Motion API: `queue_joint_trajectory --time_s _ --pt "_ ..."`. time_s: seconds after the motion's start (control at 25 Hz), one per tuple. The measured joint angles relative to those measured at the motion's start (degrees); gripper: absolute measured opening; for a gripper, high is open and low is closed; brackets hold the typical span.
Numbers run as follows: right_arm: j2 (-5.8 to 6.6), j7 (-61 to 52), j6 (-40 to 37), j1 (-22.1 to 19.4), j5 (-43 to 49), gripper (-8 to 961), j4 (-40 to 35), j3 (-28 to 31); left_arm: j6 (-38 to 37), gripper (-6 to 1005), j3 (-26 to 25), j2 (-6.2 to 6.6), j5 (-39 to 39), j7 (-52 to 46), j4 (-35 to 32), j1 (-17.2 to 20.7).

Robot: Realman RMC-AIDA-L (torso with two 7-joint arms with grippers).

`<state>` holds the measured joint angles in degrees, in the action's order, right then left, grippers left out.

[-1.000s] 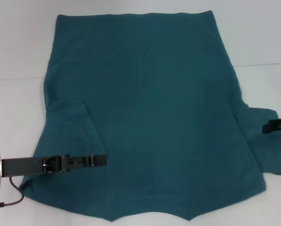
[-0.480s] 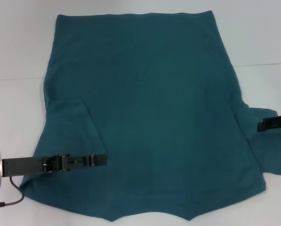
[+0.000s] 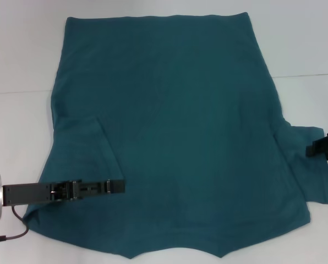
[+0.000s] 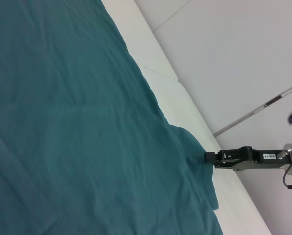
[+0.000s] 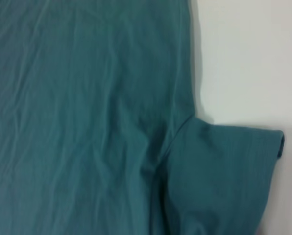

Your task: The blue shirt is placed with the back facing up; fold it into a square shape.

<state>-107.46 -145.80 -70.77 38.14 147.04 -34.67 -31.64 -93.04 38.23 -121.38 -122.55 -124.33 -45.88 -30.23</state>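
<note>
The blue shirt (image 3: pixel 175 126) lies flat on the white table, plain side up, hem at the far end and collar at the near edge. Its left sleeve (image 3: pixel 81 159) is folded inward onto the body. My left gripper (image 3: pixel 120 187) lies low over the shirt's near left part, pointing right, just past that folded sleeve. The right sleeve (image 3: pixel 312 176) still spreads outward. My right gripper (image 3: pixel 311 149) is at the outer edge of that sleeve, pointing left. In the left wrist view, the right gripper (image 4: pixel 208 157) meets the edge of the shirt (image 4: pixel 62 122). The right wrist view shows the shirt (image 5: pixel 87 122) and sleeve (image 5: pixel 224 171).
The white table (image 3: pixel 21 137) shows bare on both sides of the shirt and beyond the hem. A seam line (image 3: pixel 307 75) crosses the tabletop. A dark cable (image 3: pixel 15 234) hangs from my left arm near the table's front left.
The right gripper slid left toward the sleeve, then drew back to the right near the sleeve's outer edge. The left arm and the shirt have not moved.
</note>
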Motion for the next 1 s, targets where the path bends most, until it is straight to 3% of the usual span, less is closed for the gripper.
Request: queue_joint_trajectory --time_s 0.32,0.56,0.76,1.0 --pt "0.29 0.0 -0.07 -0.22 0.09 261 -0.68 0.0 -0.12 917 0.0 0.0 0.04 -0.08 0.0 -0.01" --pt "0.56 -0.21 -0.31 -0.1 0.2 55 -0.71 -0.09 -0.13 919 0.0 0.08 0.04 -0.11 0.0 -0.01" --pt "0.74 -0.43 -0.58 0.01 0.87 21 -1.01 -0.14 -0.32 919 0.0 0.16 0.04 -0.12 0.0 0.01" --pt "1.9 -2.58 -0.86 0.06 4.04 21 -3.41 -0.08 -0.5 918 0.0 0.26 0.04 -0.54 0.0 0.29"
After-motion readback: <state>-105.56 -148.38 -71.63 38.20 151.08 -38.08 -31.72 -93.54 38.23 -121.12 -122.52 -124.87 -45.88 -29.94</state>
